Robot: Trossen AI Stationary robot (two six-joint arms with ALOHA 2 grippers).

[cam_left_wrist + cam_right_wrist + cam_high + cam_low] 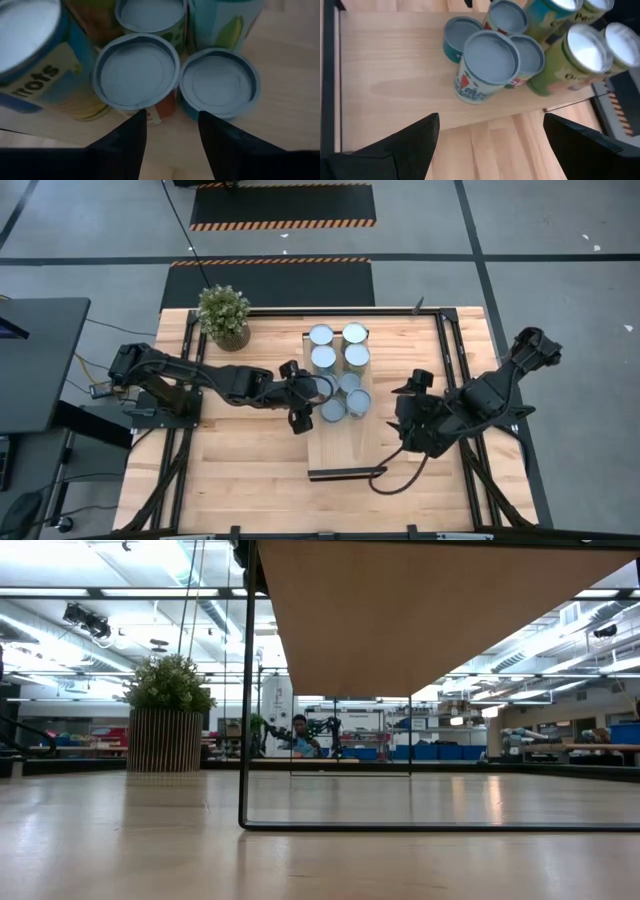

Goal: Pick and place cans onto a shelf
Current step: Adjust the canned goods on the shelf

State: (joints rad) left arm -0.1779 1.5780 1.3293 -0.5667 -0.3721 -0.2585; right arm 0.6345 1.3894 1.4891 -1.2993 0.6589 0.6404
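Several cans [340, 370] with pale blue-grey tops stand upright on their bases, clustered on the far half of the light-wood shelf [340, 442]. My left gripper [306, 402] is open at the shelf's left edge, beside the nearest cans. In the left wrist view [172, 125] its fingers point at the gap between two cans [136, 70] [219, 82] and hold nothing. My right gripper [402, 416] is wide open and empty just right of the shelf. Its wrist view [491, 120] shows the can cluster [487, 62] farther off.
A potted green plant [223, 315] stands at the table's far left and also shows in the low view [168, 715]. The shelf's black frame legs [245, 740] hold the board [430, 610] above the plank tabletop. The shelf's near half [340, 450] is bare.
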